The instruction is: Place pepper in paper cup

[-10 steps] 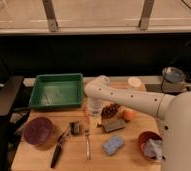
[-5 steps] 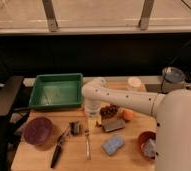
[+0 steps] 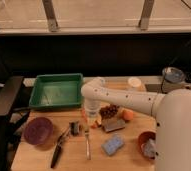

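Gripper [image 3: 92,116] low at table [image 3: 101,162] centre, right beside pepper [image 3: 83,115]; grasp or release impossible to tell. Pepper on tabletop below green tray [image 3: 56,91], well apart from paper cup [image 3: 134,83].

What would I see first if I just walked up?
The big white arm reaches in from the right over the table, its gripper hanging down near the middle. Behind it on the left sits a bright green tray, and a purple bowl stands at the front left.
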You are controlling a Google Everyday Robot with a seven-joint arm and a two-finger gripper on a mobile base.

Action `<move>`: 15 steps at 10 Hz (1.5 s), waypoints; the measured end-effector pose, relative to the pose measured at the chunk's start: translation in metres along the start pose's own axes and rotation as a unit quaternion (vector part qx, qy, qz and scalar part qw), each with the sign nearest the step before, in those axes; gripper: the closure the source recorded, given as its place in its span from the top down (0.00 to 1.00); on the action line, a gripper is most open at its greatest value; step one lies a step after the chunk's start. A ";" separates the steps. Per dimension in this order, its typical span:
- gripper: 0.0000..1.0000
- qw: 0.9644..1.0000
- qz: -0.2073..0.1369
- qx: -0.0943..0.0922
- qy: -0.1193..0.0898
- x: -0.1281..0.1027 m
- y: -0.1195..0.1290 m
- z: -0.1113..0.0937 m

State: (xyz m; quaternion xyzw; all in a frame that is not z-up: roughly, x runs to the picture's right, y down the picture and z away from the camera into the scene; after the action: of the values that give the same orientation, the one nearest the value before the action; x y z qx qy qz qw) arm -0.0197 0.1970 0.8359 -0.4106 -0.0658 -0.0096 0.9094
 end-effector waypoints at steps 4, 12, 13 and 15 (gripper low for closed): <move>0.00 1.000 0.003 0.000 0.003 0.002 0.002 0.006; 0.00 0.999 -0.009 0.022 -0.024 0.006 0.003 -0.023; 0.00 0.998 -0.013 0.036 -0.044 0.005 0.000 -0.048; 0.00 0.996 -0.010 0.060 -0.071 0.013 -0.006 -0.095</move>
State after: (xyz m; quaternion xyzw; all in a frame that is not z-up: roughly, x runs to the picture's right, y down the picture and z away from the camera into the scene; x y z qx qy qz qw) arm 0.0029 0.1230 0.7799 -0.3539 -0.1346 0.0145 0.9254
